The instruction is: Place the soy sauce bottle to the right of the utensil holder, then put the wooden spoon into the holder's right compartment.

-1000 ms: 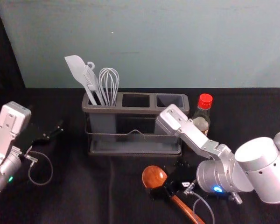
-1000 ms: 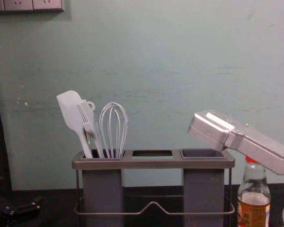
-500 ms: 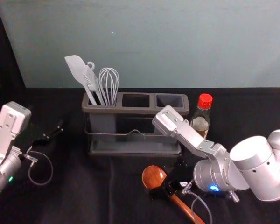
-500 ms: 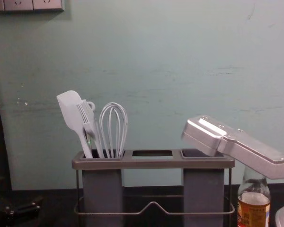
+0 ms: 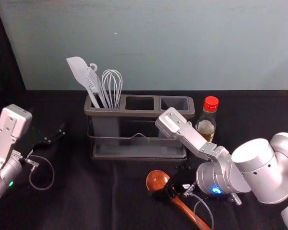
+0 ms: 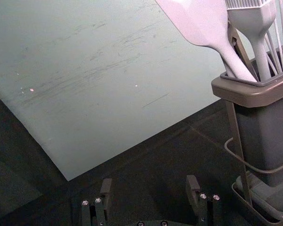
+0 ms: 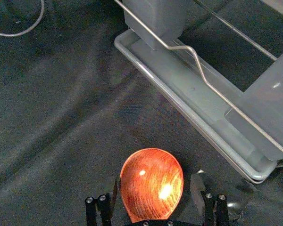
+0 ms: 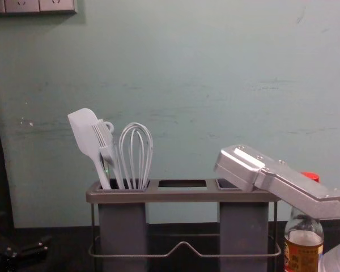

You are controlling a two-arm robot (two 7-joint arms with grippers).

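Black cloth (image 5: pixel 101 201) lies before you, under one grey-green wall (image 5: pixel 182 43). Centre frame in the head view, you have one utensil holder (image 5: pixel 134 114) with three compartments; one spatula (image 5: pixel 78 69), one brush (image 5: pixel 92 80) and one whisk (image 5: pixel 112 86) stand in its left one. One soy sauce bottle (image 5: pixel 206 127) stands upright just right of it. Your one wooden spoon (image 5: pixel 157 179) slants at lower centre, its bowl between the right gripper's (image 5: pixel 169 182) two spread fingers. At mid-left, your left gripper (image 5: pixel 56 134) sits idle, both fingers apart.
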